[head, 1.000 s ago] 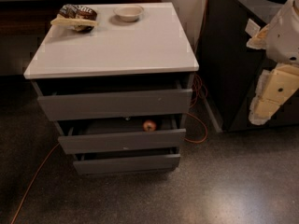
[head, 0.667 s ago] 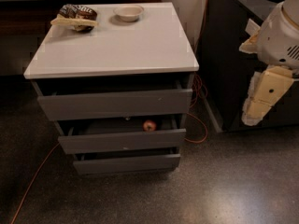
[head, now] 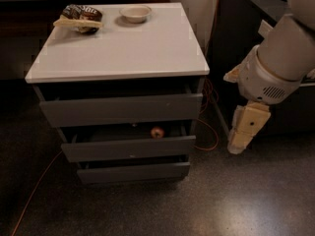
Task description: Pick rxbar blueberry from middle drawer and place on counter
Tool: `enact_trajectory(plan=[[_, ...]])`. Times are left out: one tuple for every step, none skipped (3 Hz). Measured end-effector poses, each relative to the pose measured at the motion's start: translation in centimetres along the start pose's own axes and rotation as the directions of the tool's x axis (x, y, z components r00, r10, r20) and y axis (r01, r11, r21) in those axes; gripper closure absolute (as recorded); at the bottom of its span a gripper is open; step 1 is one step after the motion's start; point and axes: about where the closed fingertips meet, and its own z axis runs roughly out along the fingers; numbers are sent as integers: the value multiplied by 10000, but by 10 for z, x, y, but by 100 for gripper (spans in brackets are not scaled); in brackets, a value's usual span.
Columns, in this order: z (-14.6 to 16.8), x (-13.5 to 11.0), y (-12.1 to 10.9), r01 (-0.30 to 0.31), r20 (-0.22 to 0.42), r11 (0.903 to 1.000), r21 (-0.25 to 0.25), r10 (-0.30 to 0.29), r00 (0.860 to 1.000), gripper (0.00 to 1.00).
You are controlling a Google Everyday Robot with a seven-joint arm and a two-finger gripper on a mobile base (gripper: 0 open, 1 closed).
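Observation:
The counter [head: 123,45] is a pale slab on top of the grey drawer cabinet. The middle drawer [head: 128,148] stands pulled out a little, its dark inside partly showing. A small red apple [head: 157,132] lies in it at the right. The rxbar blueberry is hidden or out of view. My gripper [head: 237,140] hangs at the right of the cabinet, about level with the middle drawer and well apart from it, pointing down.
A brown-and-white snack bag [head: 78,17] and a small white bowl [head: 135,13] sit at the back of the counter. A black cabinet [head: 246,43] stands right, behind my arm. An orange cable [head: 37,188] runs across the floor.
My arm has swung left and down, bringing the gripper nearer the cabinet's right side. The drawers and the things on the counter have not moved.

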Motion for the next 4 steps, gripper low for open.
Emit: enact_trajectory(plan=[[41, -6, 13, 482, 264, 9988, -31, -481, 9985, 0], [90, -12, 17, 814, 705, 9965, 200, -827, 9941, 0], [137, -17, 21, 1060, 1313, 9940, 256, -1084, 9854, 0], [178, -25, 25, 1418, 1853, 9895, 276, -1445, 9720, 0]])
